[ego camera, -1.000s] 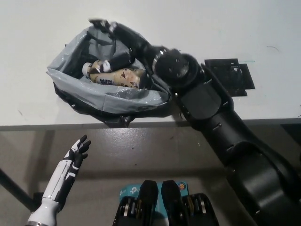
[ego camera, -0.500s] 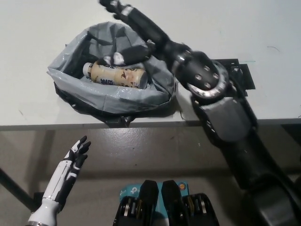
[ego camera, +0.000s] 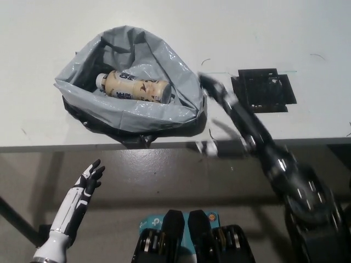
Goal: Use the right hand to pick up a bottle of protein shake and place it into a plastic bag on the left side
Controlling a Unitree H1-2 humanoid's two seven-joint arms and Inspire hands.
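Lying on its side inside the grey plastic bag (ego camera: 131, 118), the bottle of protein shake (ego camera: 134, 87) has its cap toward the far left wall of the bag. I judge the main part of the task as done: the bottle is in the bag and nothing holds it. The black right hand (ego camera: 218, 93) is just to the right of the bag, outside its rim, above the white table (ego camera: 44, 33). It is blurred by motion, so I cannot tell if its fingers are spread or closed; no bottle is seen in it. Further to the right of this hand lies a black holder (ego camera: 264, 90), empty. The white left hand (ego camera: 88, 181) rests low, below the table edge, fingers apart, holding nothing. What is left, I think, is only to bring the right arm to rest.
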